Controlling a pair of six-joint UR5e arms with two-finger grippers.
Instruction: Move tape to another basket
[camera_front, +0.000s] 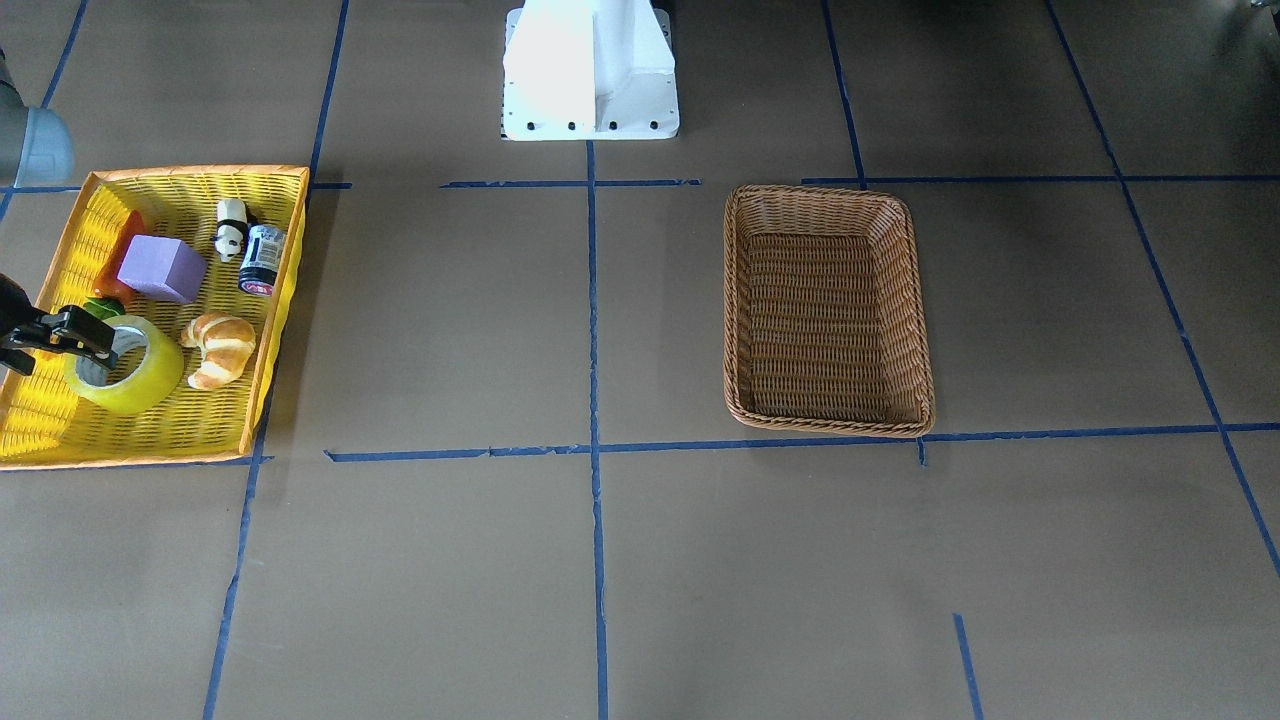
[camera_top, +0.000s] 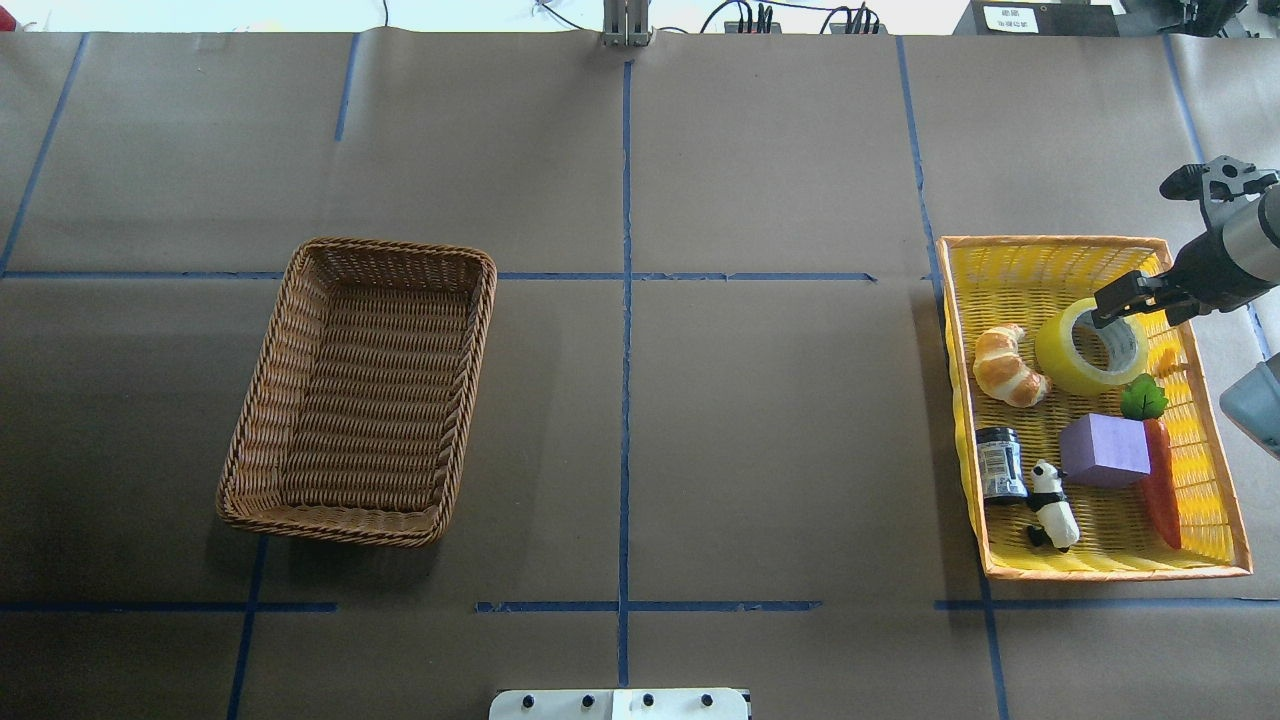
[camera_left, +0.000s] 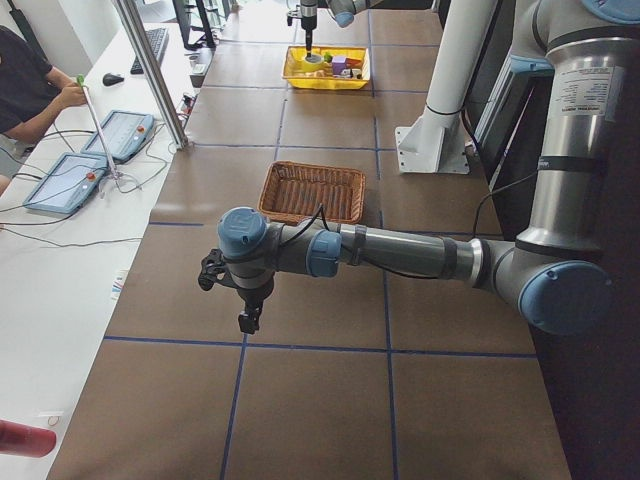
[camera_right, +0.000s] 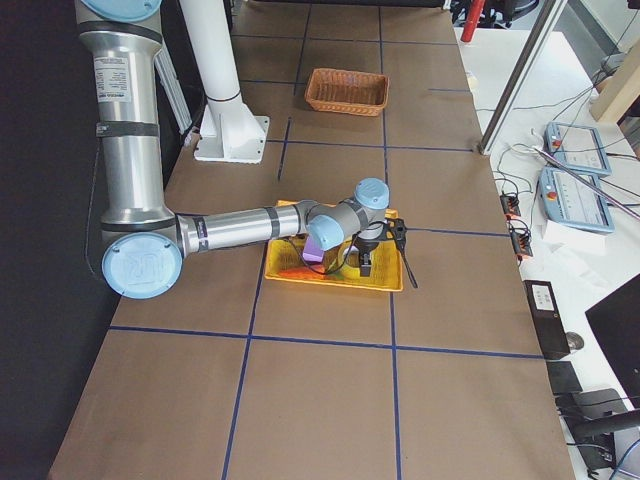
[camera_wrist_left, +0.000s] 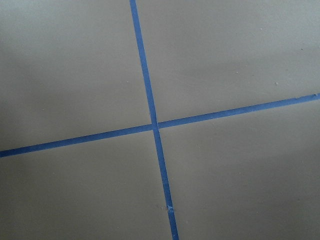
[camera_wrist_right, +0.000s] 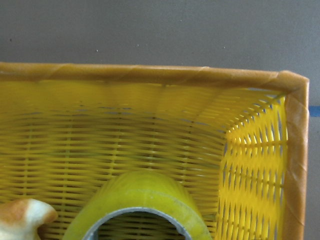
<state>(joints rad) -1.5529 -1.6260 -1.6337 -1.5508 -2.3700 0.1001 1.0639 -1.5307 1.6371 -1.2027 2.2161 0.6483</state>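
Note:
The tape (camera_front: 135, 385), a yellow translucent roll with a grey core, lies in the yellow mesh basket (camera_front: 200, 172) at its corner farthest from the robot. It also shows in the overhead view (camera_top: 1065, 355) and the right wrist view (camera_wrist_right: 145, 195). My right gripper (camera_front: 100, 345) (camera_top: 1105, 310) hangs over the roll's core, and its jaws look open and empty. The brown wicker basket (camera_front: 828, 410) (camera_top: 330, 525) stands empty on my left side. My left gripper (camera_left: 245, 320) hangs over bare table, far from both baskets. I cannot tell if it is open or shut.
The yellow basket (camera_top: 1050, 241) also holds a croissant (camera_top: 1008, 368), a purple block (camera_top: 1105, 450), a toy carrot (camera_top: 1162, 480), a dark jar (camera_top: 998, 463) and a panda figure (camera_top: 1055, 505). The white robot base (camera_front: 590, 70) stands between the baskets.

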